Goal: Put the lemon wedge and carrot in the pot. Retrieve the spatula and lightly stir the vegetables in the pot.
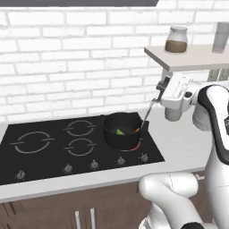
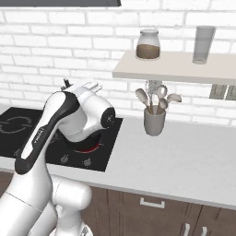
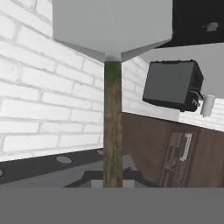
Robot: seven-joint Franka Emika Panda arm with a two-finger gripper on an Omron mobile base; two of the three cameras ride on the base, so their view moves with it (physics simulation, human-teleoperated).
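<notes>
The gripper (image 1: 157, 95) is clamped tight on the upper end of the spatula (image 1: 147, 115), whose slim handle slants down and away from it to the rim of the pot (image 1: 121, 131). In the hand view the same handle (image 3: 112, 127) runs straight out from between the fingers, with a broad pale blade at its far end. The grip looks to sit high on the handle so that the hand stays clear of the dark walls while the tool's low end works inside. Below and beyond the gripper, the pot stands on a hob ring glowing red, and in it lie the lemon wedge (image 1: 120, 132) and, nearer the tool, the carrot (image 1: 137, 130); both vegetables are in, so by my judgement the stirring step is in hand. Whether the spatula's low end touches the carrot or only the rim I cannot tell. The utensil cup (image 2: 154, 120) with its spoons stands on the worktop (image 2: 184, 152) well to the gripper's far side, under the shelf (image 2: 184, 67).
</notes>
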